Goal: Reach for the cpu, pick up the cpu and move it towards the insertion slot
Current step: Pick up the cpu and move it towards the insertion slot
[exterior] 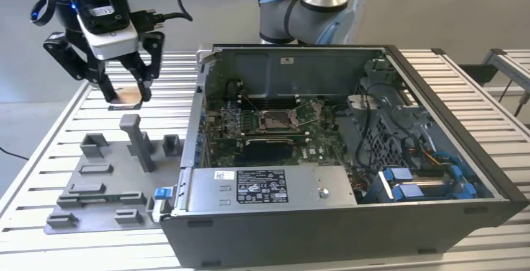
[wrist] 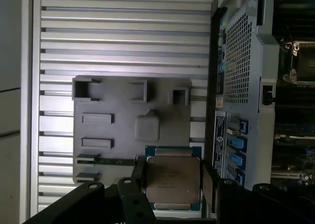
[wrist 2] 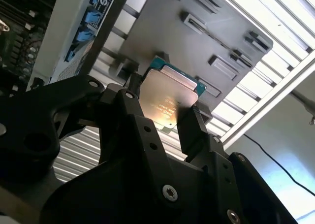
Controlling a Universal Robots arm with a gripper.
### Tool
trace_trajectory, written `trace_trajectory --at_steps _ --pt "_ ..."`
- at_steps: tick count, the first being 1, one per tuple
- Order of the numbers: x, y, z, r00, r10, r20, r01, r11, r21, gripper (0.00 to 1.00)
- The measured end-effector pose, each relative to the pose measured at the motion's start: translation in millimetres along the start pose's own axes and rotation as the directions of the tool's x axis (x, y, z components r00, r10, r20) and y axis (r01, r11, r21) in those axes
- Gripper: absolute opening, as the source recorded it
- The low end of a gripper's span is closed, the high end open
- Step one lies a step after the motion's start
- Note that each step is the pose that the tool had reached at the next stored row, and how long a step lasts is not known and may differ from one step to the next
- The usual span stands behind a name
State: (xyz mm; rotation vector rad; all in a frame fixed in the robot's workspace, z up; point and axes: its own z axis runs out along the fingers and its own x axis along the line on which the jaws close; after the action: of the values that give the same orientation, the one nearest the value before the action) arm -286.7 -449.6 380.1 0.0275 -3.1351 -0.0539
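Pickup done: the gripper (exterior: 126,92), upper left in the exterior view, clamps the cpu (exterior: 125,101) — the insertion slot (exterior: 276,120), mid-frame, not yet reached.

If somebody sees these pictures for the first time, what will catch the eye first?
The black hand grips the cpu by its edges, in the air near the grey fixture plate at the exterior view's left. Beside it, the open computer case shows its green motherboard, with the silver insertion slot near the middle.
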Motion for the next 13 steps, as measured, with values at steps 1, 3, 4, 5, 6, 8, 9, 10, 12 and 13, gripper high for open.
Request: trace_trajectory --at_steps 1,3,4,5,6,8,9,10,12,13 --pt "-3.1 -0.1 0.0 1.0 0.0 0.0 0.0 1.0 0.0 0.0" --pt "-9.3 -0.2 -0.1 1.0 0.0 0.0 0.0 1.0 0.0 0.0" --pt "-12.6 -0.2 -0.1 1.0 0.0 -0.0001 0.0 1.0 0.0 0.0" --pt "-15.8 -0.3 -0.1 1.0 0.0 0.0 0.0 1.0 0.0 0.0" --pt "-19.3 -0.4 -0.1 1.0 0.0 0.0 0.0 1.0 -0.0001 0.0" --pt "-25.5 -0.5 -0.2 1.0 0.0 0.0 0.0 1.0 0.0 0.0" --pt "-29.1 -0.5 -0.2 1.0 0.0 0.0 0.0 1.0 0.0 0.0" --pt "-32.0 -0.6 -0.2 1.0 0.0 0.0 0.0 1.0 0.0 0.0" --pt "-38.6 -0.7 -0.3 1.0 0.0 -0.0001 0.0 1.0 0.0 0.0" --pt "-41.6 -0.8 -0.3 1.0 0.0 -0.0001 0.0 1.0 0.0 0.0"
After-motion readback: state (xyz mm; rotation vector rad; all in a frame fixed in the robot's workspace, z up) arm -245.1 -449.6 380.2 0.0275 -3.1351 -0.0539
